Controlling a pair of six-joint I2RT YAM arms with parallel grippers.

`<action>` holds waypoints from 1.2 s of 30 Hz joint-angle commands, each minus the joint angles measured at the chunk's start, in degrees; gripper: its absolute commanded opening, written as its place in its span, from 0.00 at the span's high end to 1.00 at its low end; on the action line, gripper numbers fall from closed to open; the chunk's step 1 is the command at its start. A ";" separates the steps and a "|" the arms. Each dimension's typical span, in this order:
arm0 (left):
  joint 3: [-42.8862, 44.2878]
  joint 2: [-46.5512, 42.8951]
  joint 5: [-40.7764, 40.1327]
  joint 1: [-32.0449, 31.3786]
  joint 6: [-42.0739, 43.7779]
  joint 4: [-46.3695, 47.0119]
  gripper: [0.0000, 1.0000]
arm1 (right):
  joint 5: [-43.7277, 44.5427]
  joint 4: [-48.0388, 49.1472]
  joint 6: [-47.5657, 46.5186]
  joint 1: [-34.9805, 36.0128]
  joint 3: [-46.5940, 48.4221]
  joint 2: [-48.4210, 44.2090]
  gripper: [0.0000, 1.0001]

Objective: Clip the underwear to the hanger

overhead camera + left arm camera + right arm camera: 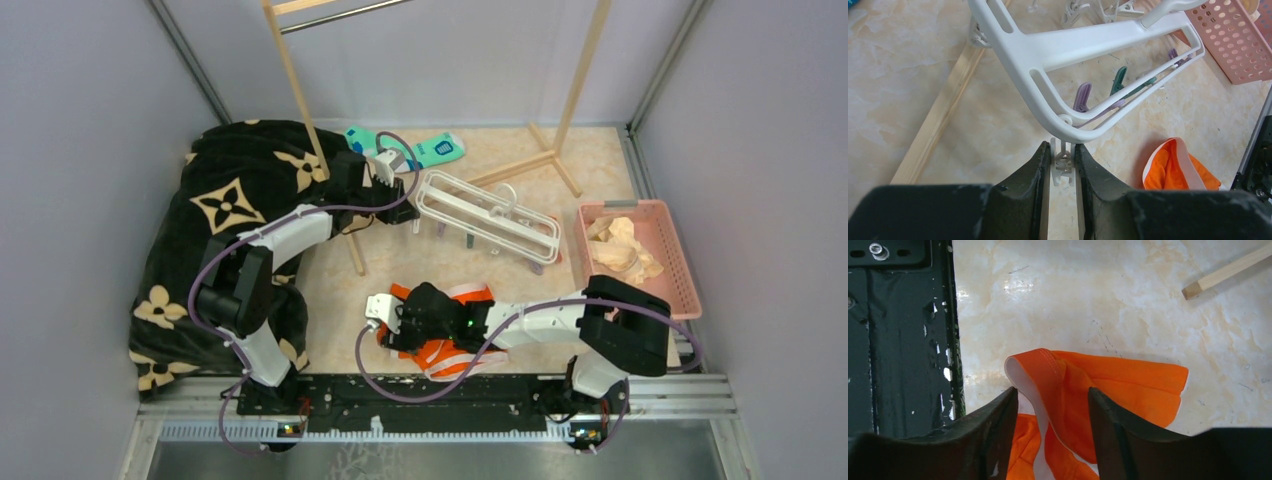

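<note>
I read the underwear [1118, 385] as light, limp and a little stretchy, nothing fragile about it. It lies crumpled on the worktop [1098, 300] on the near side of the hanger [1088, 47], a little apart from it and close to the arm bases. Thin fabric like this will sag and bunch wherever I lift it. The place to take hold is the waistband [1040, 370], which looks like the thickest and firmest edge. In the right wrist view it stands up in a fold, orange outside and white inside.

The right gripper [1053, 390] is released, its jaws apart on either side of that raised fold, and I see no pinch on the cloth. I would close on the doubled band rather than on the single layer of a leg, which I expect to slip out.

The left gripper [1063, 152] is clenched on a small white clip that dangles from the near corner of the hanger. The hanger looks like stiff, light plastic, likely to skid on the smooth worktop if pushed, so that hold also steadies it. A purple clip [1081, 96] and a teal clip [1118, 79] hang further along the same frame. The clips look small and springy, so the waistband should go in as a flat edge, not a wad
</note>
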 commanded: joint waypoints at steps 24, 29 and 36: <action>-1.93 -3.28 1.77 0.05 1.69 3.21 1.00 | -6.67 17.22 -12.69 -3.92 -20.34 -22.08 0.30; -1.41 -2.55 1.85 0.05 1.63 2.83 1.00 | -11.58 15.81 -13.54 -5.99 -17.07 -17.70 0.29; -0.95 -2.07 2.09 0.05 1.80 2.49 1.00 | -14.36 12.17 -17.15 -6.76 -12.10 -13.30 0.26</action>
